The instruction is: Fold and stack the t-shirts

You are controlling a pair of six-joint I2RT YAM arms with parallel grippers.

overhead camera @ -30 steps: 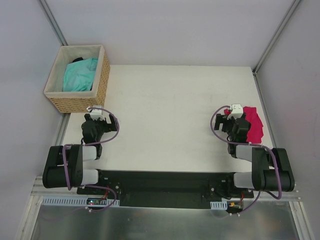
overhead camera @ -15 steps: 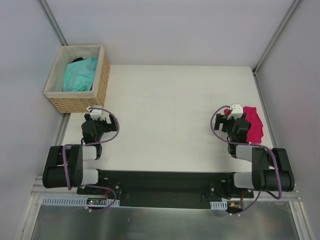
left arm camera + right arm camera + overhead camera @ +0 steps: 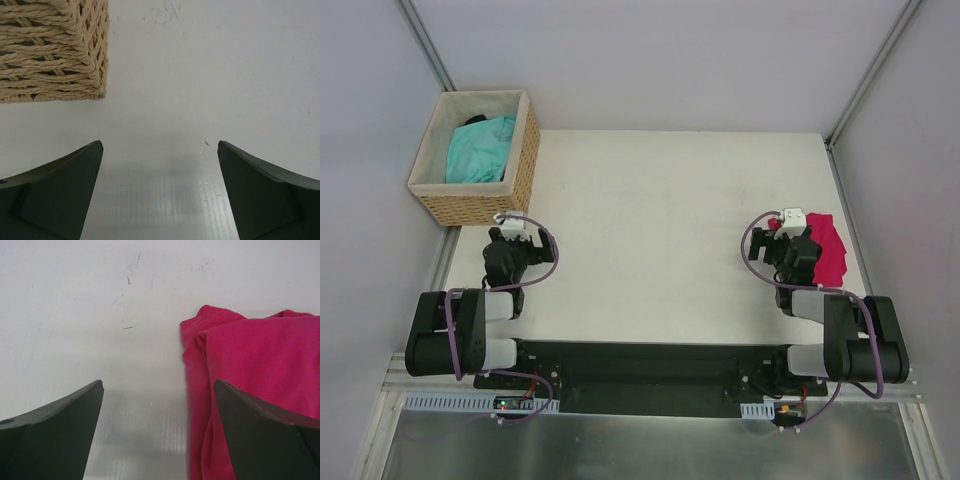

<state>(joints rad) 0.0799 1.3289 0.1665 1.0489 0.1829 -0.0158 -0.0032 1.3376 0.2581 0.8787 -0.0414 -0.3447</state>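
Pincers wide and empty: right gripper (image 3: pixel 159 385) beside the crimson-pink fabric tee (image 3: pixel 250 365), left gripper (image 3: pixel 160 145) near the woven wicker basket (image 3: pixel 50 50). Next, probably, lift out the turquoise fabric tee (image 3: pixel 480 148).

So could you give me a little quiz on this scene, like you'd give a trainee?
1. True or false: the turquoise fabric t-shirt lies inside the woven wicker basket.
2. Where does the crimson-pink fabric t-shirt lie? A) in the basket; B) bunched on the white table, near its right edge; C) clamped in a gripper.
3. Fill in: the left gripper and the right gripper both stand ___, holding nothing.

Key: 1 true; 2 B; 3 open.
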